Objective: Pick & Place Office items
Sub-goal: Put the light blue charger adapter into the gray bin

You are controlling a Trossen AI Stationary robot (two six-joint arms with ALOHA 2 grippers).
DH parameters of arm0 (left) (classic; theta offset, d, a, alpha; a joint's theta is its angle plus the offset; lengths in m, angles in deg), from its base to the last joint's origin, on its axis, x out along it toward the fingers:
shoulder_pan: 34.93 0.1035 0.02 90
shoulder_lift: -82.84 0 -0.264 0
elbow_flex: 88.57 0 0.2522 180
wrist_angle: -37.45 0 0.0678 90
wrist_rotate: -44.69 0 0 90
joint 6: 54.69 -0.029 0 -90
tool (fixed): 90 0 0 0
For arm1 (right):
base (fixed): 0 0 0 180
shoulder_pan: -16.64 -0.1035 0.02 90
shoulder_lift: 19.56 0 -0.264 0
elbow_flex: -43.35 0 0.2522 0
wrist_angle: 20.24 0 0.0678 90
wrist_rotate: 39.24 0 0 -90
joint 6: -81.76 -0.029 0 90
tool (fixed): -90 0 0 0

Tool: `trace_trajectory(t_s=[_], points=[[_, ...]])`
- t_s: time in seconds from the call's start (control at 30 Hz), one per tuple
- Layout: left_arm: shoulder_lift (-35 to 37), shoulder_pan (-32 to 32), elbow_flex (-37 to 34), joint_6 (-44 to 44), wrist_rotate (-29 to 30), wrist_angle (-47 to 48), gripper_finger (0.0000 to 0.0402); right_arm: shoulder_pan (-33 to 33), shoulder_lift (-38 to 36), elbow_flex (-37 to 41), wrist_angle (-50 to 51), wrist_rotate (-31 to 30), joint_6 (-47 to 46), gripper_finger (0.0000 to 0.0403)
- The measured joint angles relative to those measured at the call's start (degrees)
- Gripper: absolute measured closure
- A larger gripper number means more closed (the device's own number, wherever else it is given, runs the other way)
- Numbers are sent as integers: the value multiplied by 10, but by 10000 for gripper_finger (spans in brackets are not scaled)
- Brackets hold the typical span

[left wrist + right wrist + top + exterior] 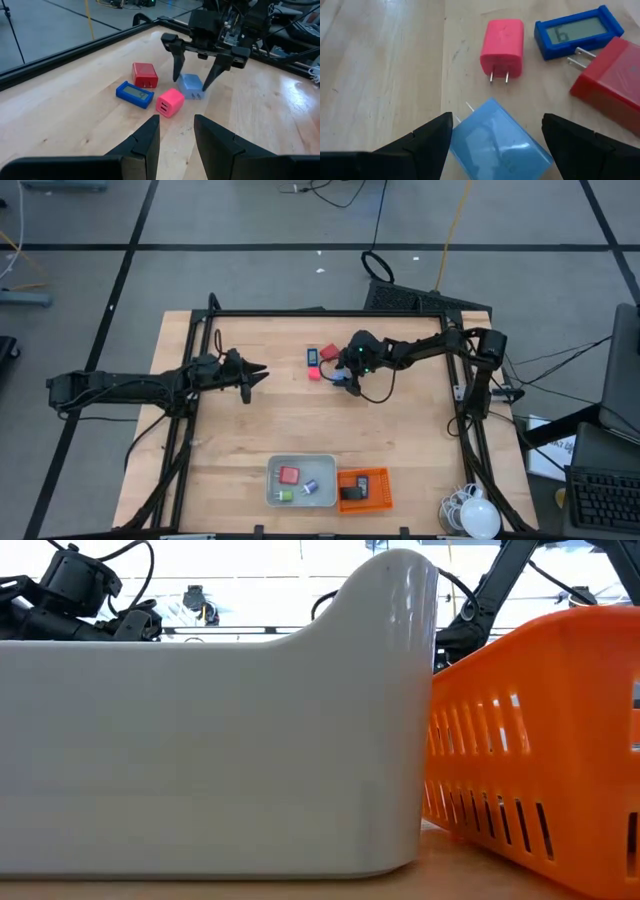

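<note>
So far we are seeing a few office items lying in the grey tray point(272, 476) and two dark pieces in the orange basket point(382, 492), while four are waiting on the worktop point(270, 420). Our right claw point(196, 81) is straddling the light-blue charger point(496, 138), fingers spread, beside the pink charger point(503, 43), blue flat piece point(577, 31) and red charger point(612, 77). Our left claw point(262, 373), open and empty, is hovering well apart.

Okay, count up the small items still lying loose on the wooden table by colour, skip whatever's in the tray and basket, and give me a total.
Red: 1, the red plug block
Pink: 1, the pink plug block
Dark blue: 1, the blue piece with a display
Light blue: 1, the light blue plug block, between the open fingers of the right gripper
Total: 4
</note>
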Motion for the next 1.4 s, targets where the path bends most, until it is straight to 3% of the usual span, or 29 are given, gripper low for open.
trace_trajectory(t_s=[0.3,0.67,0.83,1.2,1.4], points=[[0,0,0,-2,0,4,282,-20,-4,0,33,-1,5,110],[0,0,0,-1,0,8,282,-60,-46,1,75,-11,147,110],[0,0,0,-1,0,8,282,-79,-49,2,101,-51,169,110],[0,0,0,0,0,8,282,-97,-50,1,116,-139,120,110],[0,0,0,1,0,8,282,-112,-52,0,151,-218,138,110]])
